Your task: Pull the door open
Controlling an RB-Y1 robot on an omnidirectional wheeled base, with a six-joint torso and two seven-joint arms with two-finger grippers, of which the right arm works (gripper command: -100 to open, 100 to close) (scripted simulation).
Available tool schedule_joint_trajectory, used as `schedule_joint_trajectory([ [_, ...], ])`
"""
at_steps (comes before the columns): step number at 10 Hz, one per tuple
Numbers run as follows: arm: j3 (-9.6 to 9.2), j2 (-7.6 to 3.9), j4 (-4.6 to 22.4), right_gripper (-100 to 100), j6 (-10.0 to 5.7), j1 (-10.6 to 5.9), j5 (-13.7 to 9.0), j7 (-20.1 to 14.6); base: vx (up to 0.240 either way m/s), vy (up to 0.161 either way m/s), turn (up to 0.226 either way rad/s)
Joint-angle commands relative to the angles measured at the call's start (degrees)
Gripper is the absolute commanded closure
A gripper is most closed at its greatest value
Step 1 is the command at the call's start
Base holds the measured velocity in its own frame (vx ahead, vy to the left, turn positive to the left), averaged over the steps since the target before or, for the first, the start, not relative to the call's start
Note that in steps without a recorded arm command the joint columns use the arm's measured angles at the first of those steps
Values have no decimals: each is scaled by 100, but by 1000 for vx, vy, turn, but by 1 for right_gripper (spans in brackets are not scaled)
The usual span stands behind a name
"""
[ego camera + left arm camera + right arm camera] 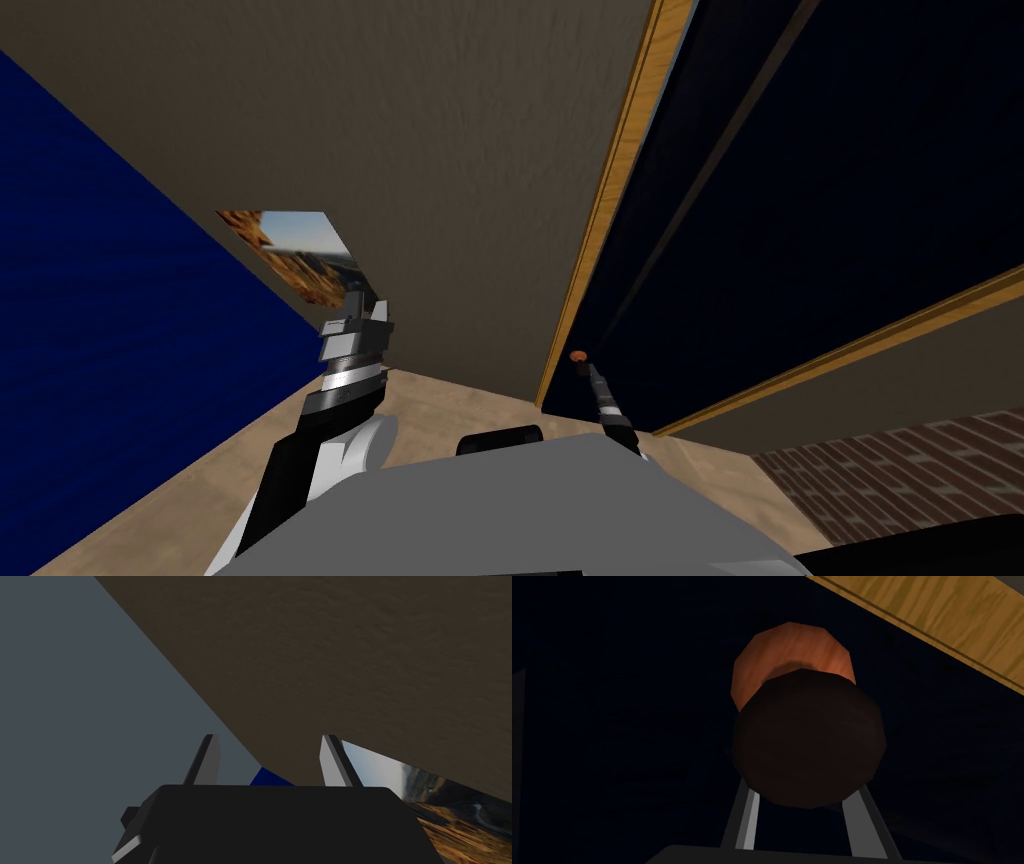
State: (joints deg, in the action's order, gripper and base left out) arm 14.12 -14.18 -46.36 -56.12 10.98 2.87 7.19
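- Currently R end effector (pixel 588 372) is at the knob (pixel 807 736); its fingers (pixel 747 816) are closed against the knob's sides, tips hidden behind it.
- Knob: dark round front, orange-brown base, sits on dark navy door (pixel 800 200), near the door's edge by the wood-coloured frame (pixel 610 190).
- L end effector (pixel 270 738) is raised off to the left, well apart from door; fingers spread, nothing btwn them.

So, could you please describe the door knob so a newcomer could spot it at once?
Find the dark navy door set in its light wooden frame. Close to the frame, the knob sits at the tip of my right hand. It is the only small, round, reddish-brown thing on that dark panel.
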Motion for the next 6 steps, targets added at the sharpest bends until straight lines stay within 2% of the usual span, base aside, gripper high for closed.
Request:
schedule_joint_trajectory([
  [1,-60,20,18,100,1,-52,-126,-286,-54,-24,74],
  [2,-60,20,18,100,1,-52,-126,-327,-38,-14,42],
  [4,-123,20,41,100,56,-109,-359,-696,-61,-17,96],
  [5,-123,20,41,100,56,-109,-359,-805,-58,-20,52],
  [6,-155,20,52,100,84,-139,-478,-992,-55,-19,92],
])
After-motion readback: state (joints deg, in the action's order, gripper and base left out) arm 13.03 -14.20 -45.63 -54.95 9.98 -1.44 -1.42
